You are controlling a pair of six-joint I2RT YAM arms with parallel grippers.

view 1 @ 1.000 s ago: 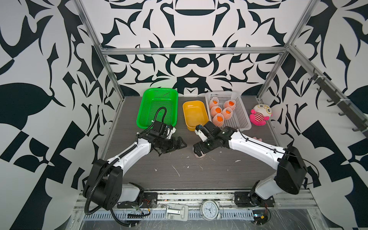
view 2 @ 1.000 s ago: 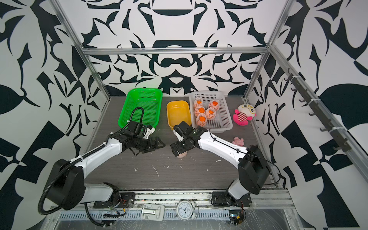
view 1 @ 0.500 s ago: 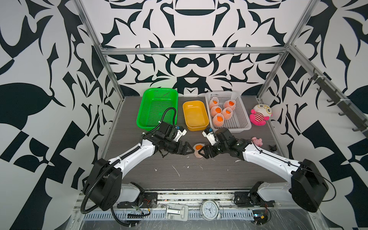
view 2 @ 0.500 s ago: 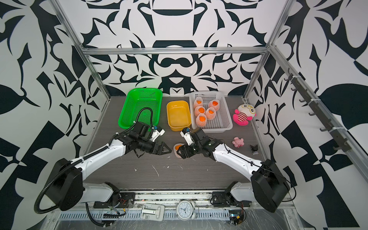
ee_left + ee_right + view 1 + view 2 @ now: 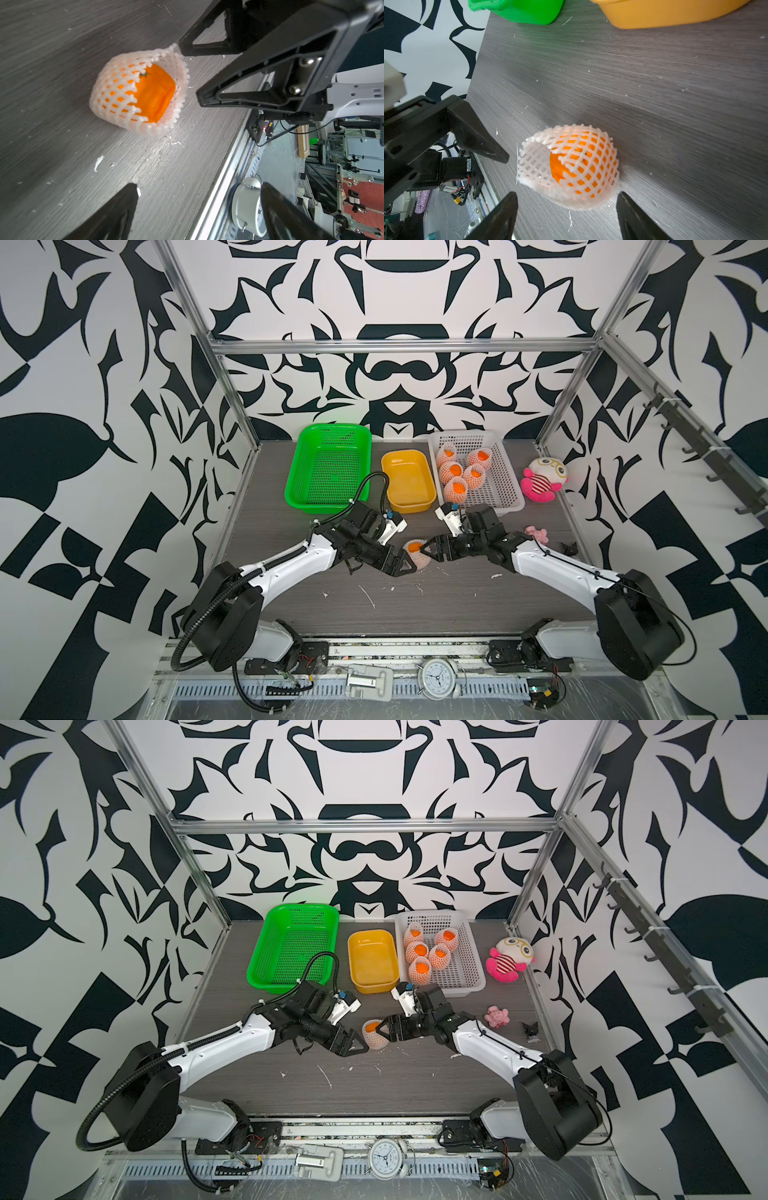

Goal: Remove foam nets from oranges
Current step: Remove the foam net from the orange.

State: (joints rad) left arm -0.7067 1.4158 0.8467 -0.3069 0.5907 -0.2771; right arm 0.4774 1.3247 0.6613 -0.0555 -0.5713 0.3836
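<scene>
Dark wood-grain counter (image 5: 415, 605) carried one orange (image 5: 414, 547), half inside its foam net (image 5: 420, 563), between the left claw (image 5: 405, 565) and right claw (image 5: 430, 553). Both claws stood open, gripping nothing. Five netted oranges (image 5: 455, 488) sat in the white basket (image 5: 500, 489).

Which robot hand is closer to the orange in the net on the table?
Right. The right gripper is beside the netted orange, one fingertip at its net; the left gripper hangs just short of the open end.

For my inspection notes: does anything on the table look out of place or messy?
Yes. White crumbs litter the dark table, likely foam scraps. One netted orange lies alone on the table, outside the white basket that holds the others.
</scene>
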